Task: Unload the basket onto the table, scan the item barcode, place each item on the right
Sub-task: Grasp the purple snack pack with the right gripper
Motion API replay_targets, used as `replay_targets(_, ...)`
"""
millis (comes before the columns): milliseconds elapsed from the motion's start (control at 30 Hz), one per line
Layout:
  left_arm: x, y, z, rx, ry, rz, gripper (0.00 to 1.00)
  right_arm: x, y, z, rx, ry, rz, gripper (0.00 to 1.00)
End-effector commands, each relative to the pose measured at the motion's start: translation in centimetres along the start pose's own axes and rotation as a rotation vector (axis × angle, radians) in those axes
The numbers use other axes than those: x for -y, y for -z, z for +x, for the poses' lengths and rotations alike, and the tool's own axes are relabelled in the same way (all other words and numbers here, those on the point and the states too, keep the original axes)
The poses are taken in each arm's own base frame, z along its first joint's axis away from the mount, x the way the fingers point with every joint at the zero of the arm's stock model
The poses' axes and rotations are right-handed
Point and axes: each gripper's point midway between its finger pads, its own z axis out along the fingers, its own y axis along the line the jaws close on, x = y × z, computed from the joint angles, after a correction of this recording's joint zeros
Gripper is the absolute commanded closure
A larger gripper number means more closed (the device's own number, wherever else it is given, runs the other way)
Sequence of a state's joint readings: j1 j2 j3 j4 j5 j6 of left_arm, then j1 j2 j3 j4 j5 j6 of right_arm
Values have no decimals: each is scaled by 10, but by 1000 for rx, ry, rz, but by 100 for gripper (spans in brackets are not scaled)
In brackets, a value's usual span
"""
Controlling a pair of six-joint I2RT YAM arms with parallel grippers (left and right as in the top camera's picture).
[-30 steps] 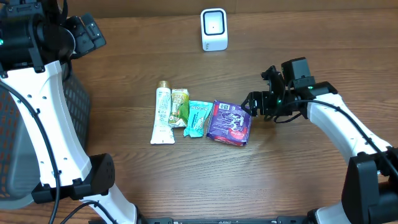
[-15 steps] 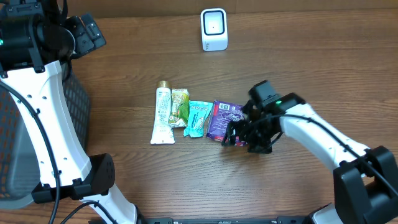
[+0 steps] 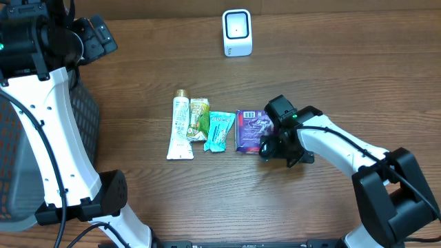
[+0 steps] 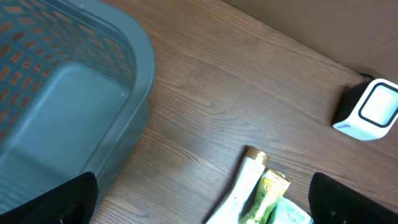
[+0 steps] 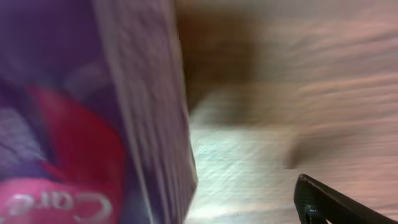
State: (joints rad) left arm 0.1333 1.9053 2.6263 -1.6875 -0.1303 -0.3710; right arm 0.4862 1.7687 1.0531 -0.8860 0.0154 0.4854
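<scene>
Pack (image 3: 251,129), purple and flat on the bench (image 3: 344,69) at the right end of the row, lies just left of the right claw (image 3: 270,146), whose jaws stand apart at its right edge, while the left claw (image 3: 100,39) hangs far off by the basket (image 4: 74,81).

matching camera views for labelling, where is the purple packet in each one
Overhead: purple packet lies near the middle, just right of the teal packet.
Left wrist: not in it.
Right wrist: the purple packet fills the left side, close and blurred.
Shared landmark: the wooden table, visible in all three.
</scene>
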Motion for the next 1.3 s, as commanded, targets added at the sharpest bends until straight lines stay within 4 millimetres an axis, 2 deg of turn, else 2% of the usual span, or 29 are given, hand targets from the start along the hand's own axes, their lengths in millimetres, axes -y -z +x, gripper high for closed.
replay_targets(0,0,-2,1,-9,20,3,0,28,-1,-23,79,-24,88,1)
replay_targets(200,0,-2,1,-9,20,3,0,31,8,-48,70,-2,-92,1)
replay_targets(367,0,-2,1,-9,20,3,0,16,33,-66,46,-22,-433,1)
replay_targets(533,0,-2,1,-9,20,3,0,7,47,-79,67,-56,-640,0)
replay_targets(800,0,-2,1,-9,20,3,0,-3,25,-92,77,-29,-686,0)
replay_targets(1033,0,-2,1,-9,20,3,1,-14,-3,-85,18,46,-772,0)
replay_targets(1267,0,-2,1,-9,20,3,1,-27,-37,-80,-43,39,-842,2)
